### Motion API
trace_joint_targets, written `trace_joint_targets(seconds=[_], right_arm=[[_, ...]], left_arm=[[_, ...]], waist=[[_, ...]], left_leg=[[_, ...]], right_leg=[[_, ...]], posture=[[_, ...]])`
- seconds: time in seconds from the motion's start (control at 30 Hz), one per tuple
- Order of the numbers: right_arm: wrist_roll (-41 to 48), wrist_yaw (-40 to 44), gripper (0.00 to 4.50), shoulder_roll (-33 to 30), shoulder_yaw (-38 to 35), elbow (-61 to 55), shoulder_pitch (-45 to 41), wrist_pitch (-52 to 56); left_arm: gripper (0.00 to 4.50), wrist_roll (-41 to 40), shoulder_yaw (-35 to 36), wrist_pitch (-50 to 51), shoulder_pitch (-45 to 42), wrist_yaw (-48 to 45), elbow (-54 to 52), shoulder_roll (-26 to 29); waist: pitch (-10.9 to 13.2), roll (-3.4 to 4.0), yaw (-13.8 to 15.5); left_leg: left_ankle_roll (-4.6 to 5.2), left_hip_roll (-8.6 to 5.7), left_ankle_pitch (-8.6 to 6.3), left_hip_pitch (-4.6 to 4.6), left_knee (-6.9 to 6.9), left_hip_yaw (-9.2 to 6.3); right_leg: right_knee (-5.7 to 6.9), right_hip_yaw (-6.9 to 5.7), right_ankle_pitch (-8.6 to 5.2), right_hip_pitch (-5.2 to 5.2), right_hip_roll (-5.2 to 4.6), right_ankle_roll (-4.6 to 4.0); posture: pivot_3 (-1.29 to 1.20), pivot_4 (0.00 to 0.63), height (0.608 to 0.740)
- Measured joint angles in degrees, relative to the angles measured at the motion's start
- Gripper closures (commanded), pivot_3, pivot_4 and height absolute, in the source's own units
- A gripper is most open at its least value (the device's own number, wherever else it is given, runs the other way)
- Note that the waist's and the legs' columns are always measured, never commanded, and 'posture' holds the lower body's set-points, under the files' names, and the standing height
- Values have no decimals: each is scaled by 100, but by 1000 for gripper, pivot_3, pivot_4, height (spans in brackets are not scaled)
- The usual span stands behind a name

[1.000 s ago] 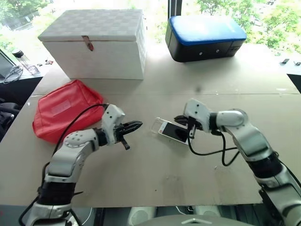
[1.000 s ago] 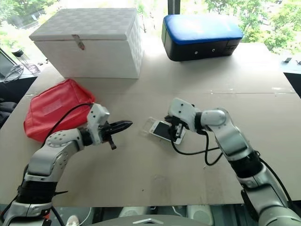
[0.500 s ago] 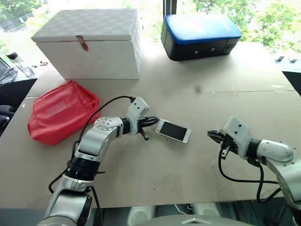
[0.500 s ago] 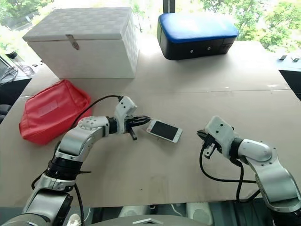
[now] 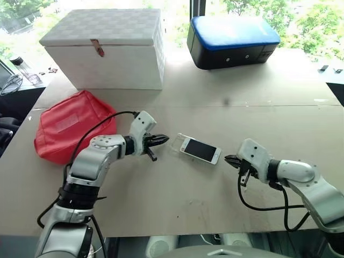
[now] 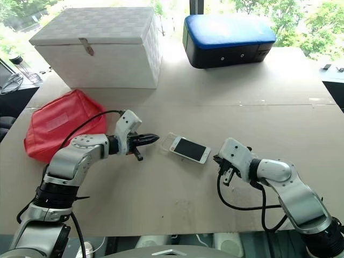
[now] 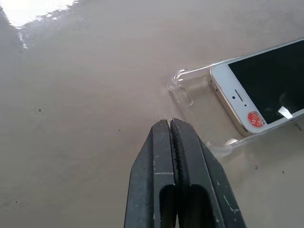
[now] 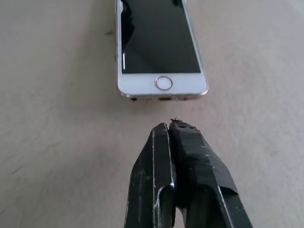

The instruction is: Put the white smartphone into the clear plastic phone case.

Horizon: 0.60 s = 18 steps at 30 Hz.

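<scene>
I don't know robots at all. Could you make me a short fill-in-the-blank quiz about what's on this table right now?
1. The white smartphone lies with its black screen facing ____.
2. The phone lies partly over the clear plastic phone case, whose uncovered end points toward the ____ gripper.
3. The fingers of the left gripper and the right gripper are ____.
4. The soft pouch beside the left arm is ____ in colour.

Missing words: up; left; shut; red

Phone (image 5: 200,150) flat on table (image 5: 215,199), partly in clear case (image 5: 178,142). Left gripper (image 5: 161,140) pinched closed just left of case. Right gripper (image 5: 230,160) closed, near phone's right end, apart.
</scene>
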Motion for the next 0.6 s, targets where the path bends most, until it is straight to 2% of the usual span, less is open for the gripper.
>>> trace_joint_targets(seconds=[0.3,0.6], right_arm=[[-28,99,4500,-57,315,347,-695,-60],[-37,226,4500,-80,586,505,-987,-53]], left_arm=[[4473,118,-208,-208,-214,-340,434,27],[4473,216,-242,-605,-248,-580,711,-27]], waist=[[0,-1,-48],[-1,0,-47]], left_leg=[[0,3,0,2,3,0],[0,3,0,7,10,-1]], right_leg=[[4,1,0,0,5,-1],[6,1,1,8,4,-1]], posture=[[0,150,740],[0,150,740]])
